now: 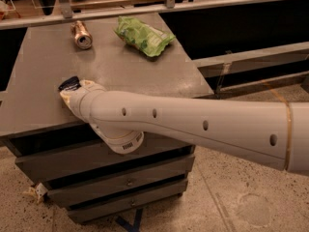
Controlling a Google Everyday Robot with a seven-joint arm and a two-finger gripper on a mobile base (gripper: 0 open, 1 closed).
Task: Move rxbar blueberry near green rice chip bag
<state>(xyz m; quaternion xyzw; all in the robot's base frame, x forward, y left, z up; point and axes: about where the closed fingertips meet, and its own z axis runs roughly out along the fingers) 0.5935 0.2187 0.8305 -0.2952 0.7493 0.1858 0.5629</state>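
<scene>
The rxbar blueberry [68, 83] is a small dark navy wrapper tipped up on edge near the left front of the grey table [43, 71]. It is partly hidden behind my gripper. My gripper [70, 94] sits at the end of the long white arm [193, 124], right at the bar's near side, low over the table. The green rice chip bag [144, 35] lies wrinkled at the back centre of the table, far from the bar and the gripper.
A copper-toned can [82, 35] lies on its side at the back left of the table. A rail [169, 6] runs behind the table. Drawers [116, 178] sit below the tabletop. A speckled floor [241, 197] lies to the right.
</scene>
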